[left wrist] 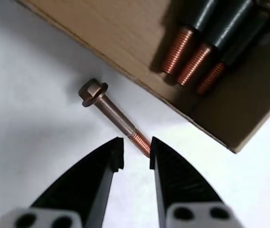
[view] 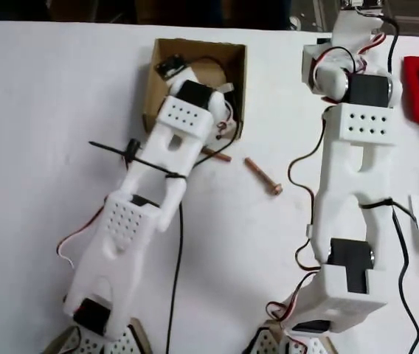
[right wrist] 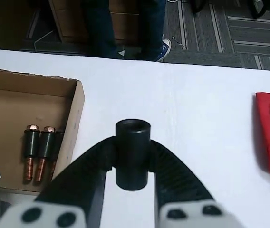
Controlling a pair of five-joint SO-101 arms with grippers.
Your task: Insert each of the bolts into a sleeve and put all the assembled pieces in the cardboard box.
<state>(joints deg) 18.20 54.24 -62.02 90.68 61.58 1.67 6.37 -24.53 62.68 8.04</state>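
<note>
Jaws of left gripper (left wrist: pixel 136 151) narrowly parted around the threaded tip of a loose copper bolt (left wrist: pixel 116 114) lying on white table (left wrist: pixel 40 95), just beside cardboard box (left wrist: pixel 101 38). Right gripper (right wrist: pixel 131 153) clamps black sleeve (right wrist: pixel 132 137) upright. Three sleeved bolts (left wrist: pixel 211 42) lie inside box.

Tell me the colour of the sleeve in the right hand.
Black. The sleeve in the right hand shows best in the right wrist view.

You have three sleeved bolts (left wrist: pixel 199 52) lying in the cardboard box (left wrist: pixel 101 28), two bare bolts (view: pixel 262 175) beside it, one black sleeve (right wrist: pixel 132 154) upright.
</note>
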